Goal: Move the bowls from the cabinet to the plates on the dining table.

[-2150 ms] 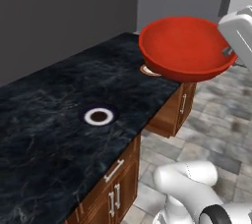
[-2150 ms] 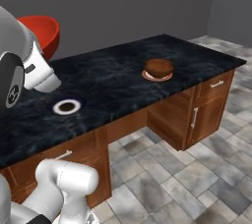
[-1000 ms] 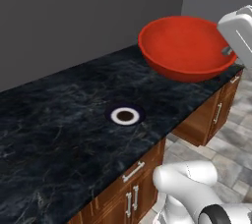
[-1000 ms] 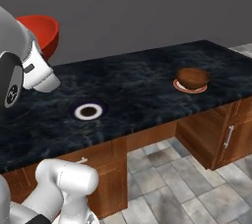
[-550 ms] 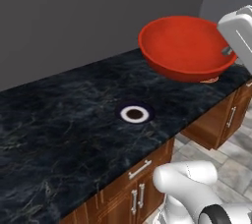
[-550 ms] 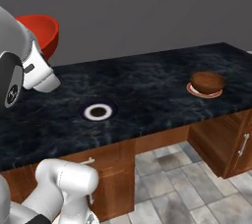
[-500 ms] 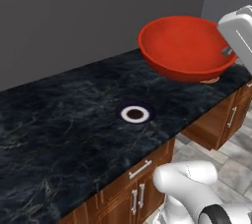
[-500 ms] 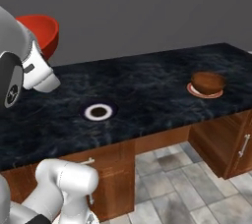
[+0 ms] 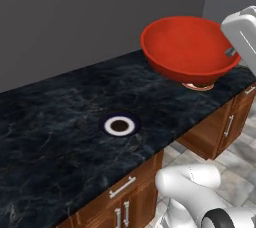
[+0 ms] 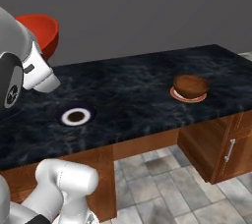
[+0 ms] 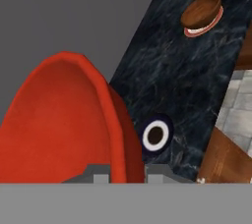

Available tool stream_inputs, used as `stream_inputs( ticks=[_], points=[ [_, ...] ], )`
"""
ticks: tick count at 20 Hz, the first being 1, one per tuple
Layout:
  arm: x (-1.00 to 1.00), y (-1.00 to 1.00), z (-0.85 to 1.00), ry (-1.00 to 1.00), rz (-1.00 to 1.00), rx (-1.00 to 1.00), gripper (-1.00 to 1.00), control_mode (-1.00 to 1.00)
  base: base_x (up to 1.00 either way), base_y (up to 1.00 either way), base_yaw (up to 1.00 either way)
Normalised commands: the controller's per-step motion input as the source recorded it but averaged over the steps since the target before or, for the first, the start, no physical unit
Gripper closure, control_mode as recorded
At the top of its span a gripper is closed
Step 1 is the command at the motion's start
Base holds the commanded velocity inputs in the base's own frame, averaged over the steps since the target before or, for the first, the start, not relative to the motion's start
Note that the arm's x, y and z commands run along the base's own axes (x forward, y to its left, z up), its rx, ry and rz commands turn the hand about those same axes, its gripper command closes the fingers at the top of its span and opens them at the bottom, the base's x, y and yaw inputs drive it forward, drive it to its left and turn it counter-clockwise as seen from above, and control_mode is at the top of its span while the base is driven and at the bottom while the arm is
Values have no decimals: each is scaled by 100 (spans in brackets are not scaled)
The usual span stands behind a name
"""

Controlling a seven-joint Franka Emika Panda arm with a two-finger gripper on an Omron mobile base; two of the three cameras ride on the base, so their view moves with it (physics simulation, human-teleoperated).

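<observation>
Red bowl [image 9: 187,47] hung above the table [image 10: 138,95], its rim clamped between the gripper [image 11: 127,171] fingers, one inside the wall and one outside. Below it the navy plate [image 10: 76,116] lay bare on the black marble top. Well apart along the table, the brown bowl [image 10: 191,85] sat on the orange-rimmed plate [image 10: 188,97].

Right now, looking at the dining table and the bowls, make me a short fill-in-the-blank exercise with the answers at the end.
1. The gripper holds the ____ bowl by its rim, above the dining table.
2. The brown bowl sits on the plate with the ____ rim.
3. The dark navy plate has ____ on it.

Missing words: red; orange-red; nothing
</observation>
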Motion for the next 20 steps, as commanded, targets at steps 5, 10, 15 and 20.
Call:
stream_inputs(
  ticks=[5,10,15,20],
  points=[
    [0,0,0,0,0,0,100,100,12,-62,0],
    [0,0,0,0,0,0,100,100,12,-60,0],
    [0,0,0,0,0,0,100,100,10,-55,1],
    [0,0,0,0,0,0,100,100,7,-20,17]
  ],
)
